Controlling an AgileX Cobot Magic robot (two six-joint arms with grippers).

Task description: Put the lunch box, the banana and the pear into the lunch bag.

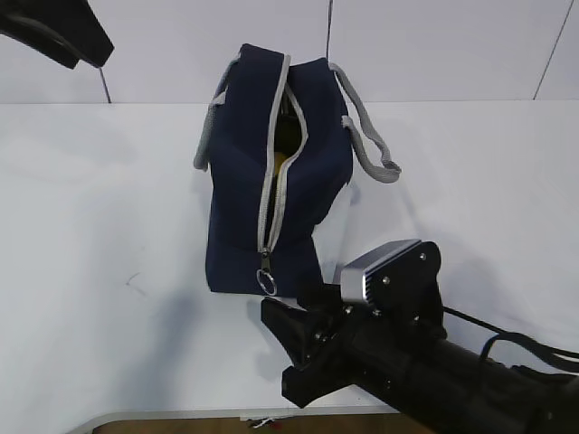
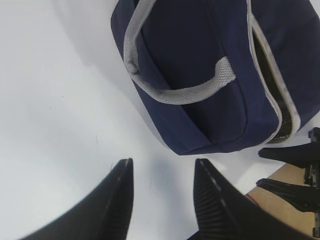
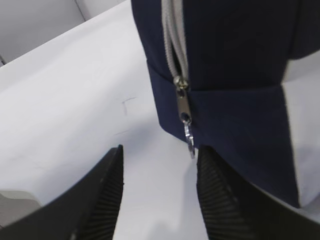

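Right gripper (image 1: 288,348) sits nearest, low at the near edge of the surface (image 1: 109,226), black arm with a grey wrist camera block (image 1: 380,269) on top. Its fingers (image 3: 102,200) are spread apart and grasp nothing; the ring pull (image 3: 189,140) hangs just beyond them, close to the right finger, contact not clear.

Lunch bag (image 1: 271,181) stands mid-surface, navy, with the grey zipper (image 1: 276,172) running up its near face and gaping toward the top. A sliver of yellow (image 1: 282,161) shows in the gap; can't tell which fruit. Grey webbing handles (image 1: 366,136) droop to left and right. Lunch box not visible in any view.

Left gripper (image 2: 162,200) hovers over bare surface left of the bag, fingers (image 2: 117,200) parted, nothing between them; in the exterior view only a dark part of that arm (image 1: 54,32) shows at far left.

Surface is plain white, matte, a few faint scuff marks (image 1: 136,282), and a wood-coloured strip (image 1: 226,423) at the near edge. Behind it, white wall panels (image 1: 434,45) with thin dark seams.
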